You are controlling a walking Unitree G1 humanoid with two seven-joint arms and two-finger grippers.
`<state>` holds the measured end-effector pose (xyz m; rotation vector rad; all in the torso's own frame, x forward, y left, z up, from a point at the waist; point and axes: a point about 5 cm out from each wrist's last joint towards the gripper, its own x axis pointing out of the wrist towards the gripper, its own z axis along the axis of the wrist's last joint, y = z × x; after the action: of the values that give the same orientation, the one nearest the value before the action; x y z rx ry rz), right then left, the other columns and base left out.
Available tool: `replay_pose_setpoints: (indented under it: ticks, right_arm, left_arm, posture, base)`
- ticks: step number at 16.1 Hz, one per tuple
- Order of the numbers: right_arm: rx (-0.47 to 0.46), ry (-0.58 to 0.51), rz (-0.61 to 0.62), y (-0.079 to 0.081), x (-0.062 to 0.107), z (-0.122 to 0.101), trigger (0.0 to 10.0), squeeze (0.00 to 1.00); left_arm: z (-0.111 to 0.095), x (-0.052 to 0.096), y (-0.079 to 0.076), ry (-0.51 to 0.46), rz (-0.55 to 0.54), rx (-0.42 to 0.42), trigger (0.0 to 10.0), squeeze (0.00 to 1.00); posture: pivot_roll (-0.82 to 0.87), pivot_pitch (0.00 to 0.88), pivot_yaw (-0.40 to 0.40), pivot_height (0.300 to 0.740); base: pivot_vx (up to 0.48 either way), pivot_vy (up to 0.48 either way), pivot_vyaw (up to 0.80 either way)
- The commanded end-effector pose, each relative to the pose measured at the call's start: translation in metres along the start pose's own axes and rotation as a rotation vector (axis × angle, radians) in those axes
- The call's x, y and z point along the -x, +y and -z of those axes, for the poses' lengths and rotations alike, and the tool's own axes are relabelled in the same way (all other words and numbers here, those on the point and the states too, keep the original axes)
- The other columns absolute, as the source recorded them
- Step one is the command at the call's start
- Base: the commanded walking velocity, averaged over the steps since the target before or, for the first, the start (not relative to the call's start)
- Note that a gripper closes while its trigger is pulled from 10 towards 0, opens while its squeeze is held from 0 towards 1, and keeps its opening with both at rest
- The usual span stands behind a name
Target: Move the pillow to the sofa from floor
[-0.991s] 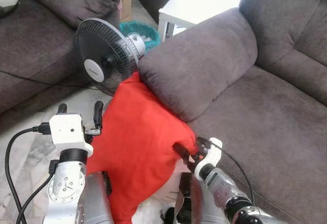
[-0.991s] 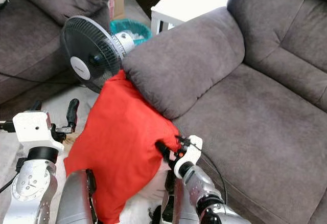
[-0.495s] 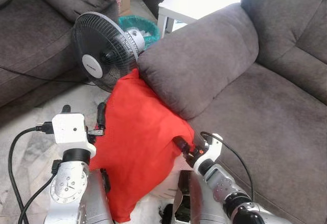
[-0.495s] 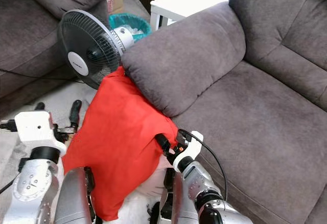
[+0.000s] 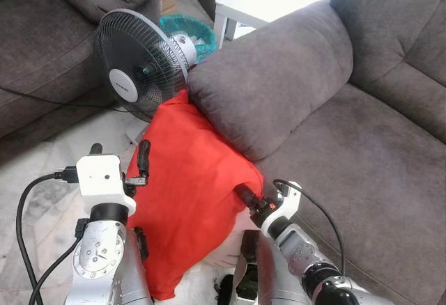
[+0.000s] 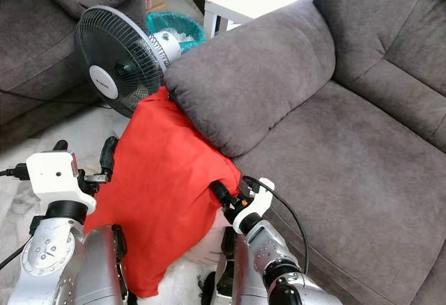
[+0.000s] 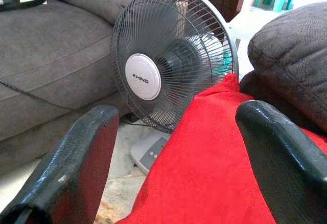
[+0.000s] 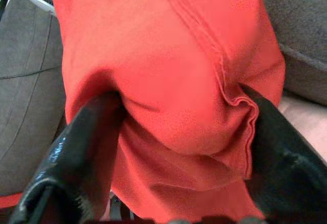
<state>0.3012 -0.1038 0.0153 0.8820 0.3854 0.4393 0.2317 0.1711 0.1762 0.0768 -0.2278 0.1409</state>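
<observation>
The red pillow [image 5: 185, 193] is seen propped against the outer side of the grey sofa [image 5: 362, 159], its top corner sticking up beside the padded armrest [image 5: 279, 82] and its lower end hanging toward the floor in front of the robot. It is not yet on the seat.

The right gripper [image 8: 168, 142] is at the pillow's right edge, near the sofa's front. In the right wrist view its two fingers [image 8: 87, 147] are spread with a bulge of red fabric and a stitched seam bunched between them; the cloth is pinched, with a thick part of the pillow body caught.

The left gripper [image 5: 117, 169] is held at the pillow's left edge. In the left wrist view the fingers [image 7: 82, 162] are parted wide, one clear on the floor side and one over the red fabric; nothing is clamped.

A standing fan [image 5: 139, 65] is noted just beside the pillow's top corner, with its cable [image 5: 49, 103] trailing along the second sofa [image 5: 56, 47].

Risks judged from this state:
- With the pillow held only on the right and the left fingers unclosed, the slack cover may slip out on lifting, dropping the pillow back to the floor
- A lift swung leftward could knock the fan over, given how near the top corner is
- The corner resting against the armrest may drag and twist the pillow out of the grasp
</observation>
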Motion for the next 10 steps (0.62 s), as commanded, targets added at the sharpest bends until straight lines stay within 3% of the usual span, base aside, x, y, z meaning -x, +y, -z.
replay_pose_setpoints:
  ticks: [1, 10]
  right_arm:
    - [-0.008, -0.023, -0.005, -0.0005, 0.0007, -0.0031, 0.0, 0.0]
    - [-0.014, -0.029, -0.001, -0.0024, 0.003, -0.0001, 0.0, 0.0]
  left_arm:
    - [-0.0024, 0.0011, -0.0055, -0.001, 0.01, 0.016, 10.0, 0.0]
    - [-0.0014, 0.0015, -0.0063, 0.002, 0.004, 0.026, 10.0, 0.0]
  posture:
    - [0.35, 0.233, -0.227, 0.537]
    - [0.34, 0.236, -0.236, 0.537]
  base:
    - [0.0, 0.0, 0.0]
    - [0.0, 0.0, 0.0]
